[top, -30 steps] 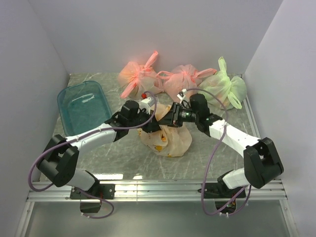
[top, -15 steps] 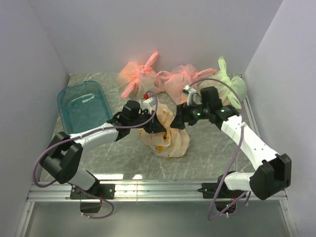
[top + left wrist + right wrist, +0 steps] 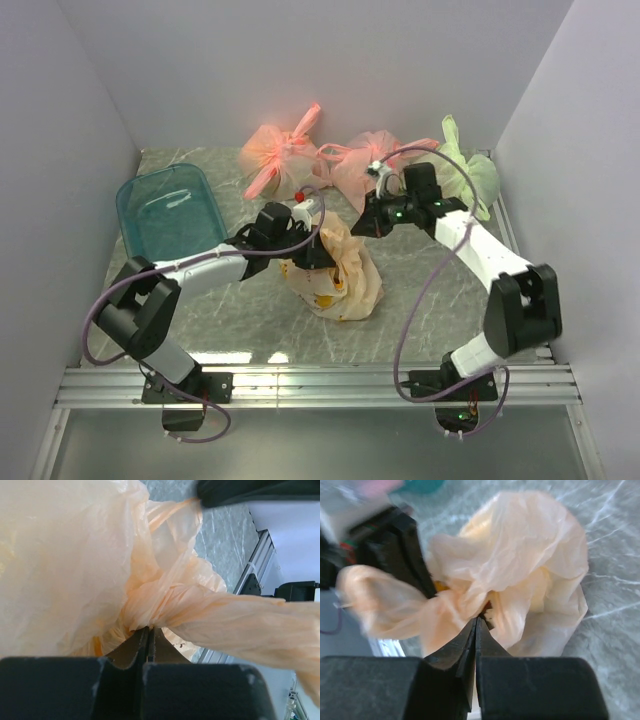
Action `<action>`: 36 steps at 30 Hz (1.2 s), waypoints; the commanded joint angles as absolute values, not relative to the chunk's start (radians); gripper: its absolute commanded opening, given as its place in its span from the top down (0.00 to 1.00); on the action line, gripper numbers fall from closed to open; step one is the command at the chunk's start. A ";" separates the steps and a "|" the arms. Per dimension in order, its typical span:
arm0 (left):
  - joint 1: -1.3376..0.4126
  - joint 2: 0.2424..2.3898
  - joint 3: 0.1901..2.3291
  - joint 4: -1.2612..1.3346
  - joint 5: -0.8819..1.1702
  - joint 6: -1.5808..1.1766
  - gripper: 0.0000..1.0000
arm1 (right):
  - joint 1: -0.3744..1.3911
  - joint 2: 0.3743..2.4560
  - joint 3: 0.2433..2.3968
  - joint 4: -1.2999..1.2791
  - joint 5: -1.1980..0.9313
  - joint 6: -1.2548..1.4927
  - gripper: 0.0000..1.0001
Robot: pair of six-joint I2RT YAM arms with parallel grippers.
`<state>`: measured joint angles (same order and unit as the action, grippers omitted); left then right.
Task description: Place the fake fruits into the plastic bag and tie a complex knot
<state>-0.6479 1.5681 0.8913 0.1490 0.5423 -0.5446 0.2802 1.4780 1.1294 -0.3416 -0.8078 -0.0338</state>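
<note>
**Only the left fingers are at the bag's neck, with the twisted tail on the left arm's side**

The plastic bag sits slumped on the counter, its gathered neck at the top. A teal tub stands well to the bag's left, and three knotted bags lie behind it.

The left fingers reach the neck from the bag's left. They are pressed together, and bunched film seems to run into the seam between their tips, so they read as pinching the neck. From that point a twisted tail of handle runs out sideways, roughly level and away from the bag's body.

The right fingers come in from the bag's right rear. They are closed too, with their tips held off from the neck. Whether any film is caught between them cannot be told.

Yellow shows through the film, but I cannot tell whether it is the fake fruits or print.

The coming move seems to turn on the tail. Its long axis leads off from the neck on the side away from the right arm. That arm would probably have to open its fingers and cross the neck to take it.
</note>
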 commanded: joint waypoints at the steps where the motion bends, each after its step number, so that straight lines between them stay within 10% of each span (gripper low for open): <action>1: -0.652 1.577 0.930 0.172 0.535 -0.546 1.00 | 0.316 1.570 1.200 -0.423 -0.839 -0.196 0.94; 14: -0.650 1.672 0.948 0.368 0.678 -0.638 1.00 | 0.348 1.700 1.172 -0.577 -1.115 -0.206 0.56; 22: -0.577 1.629 0.894 0.601 0.939 -0.751 1.00 | 0.387 1.612 0.987 -0.111 -1.114 0.286 0.38; 36: -0.583 1.698 0.865 0.829 1.123 -0.933 1.00 | 0.466 1.589 0.919 0.381 -1.016 0.706 0.33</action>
<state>-0.5343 1.6581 0.8635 0.6830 1.0046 -0.8570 0.4480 1.5669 0.8906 0.2062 -1.0920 0.6128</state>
